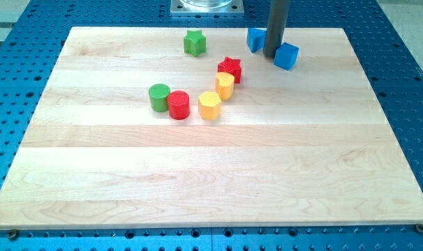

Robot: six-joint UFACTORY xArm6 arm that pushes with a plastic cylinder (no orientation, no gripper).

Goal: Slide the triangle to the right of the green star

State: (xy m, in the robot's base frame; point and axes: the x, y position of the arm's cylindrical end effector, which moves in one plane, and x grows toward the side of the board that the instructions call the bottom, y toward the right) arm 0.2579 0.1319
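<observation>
**Eight small blocks sitting on the pale wooden board**

A light wooden board (218, 167) of joined planks is lying on a blue perforated bench (407, 77). Taking the green star block (194, 43) as landmark: two blue blocks (255, 38) (286, 56) are resting toward the view's right of it. A red star block (229, 69) is sitting below-right, with two yellow blocks (225, 86) (209, 106) trailing lower. A red cylinder (178, 104) and green cylinder (159, 96) are touching, below and slightly left.
</observation>
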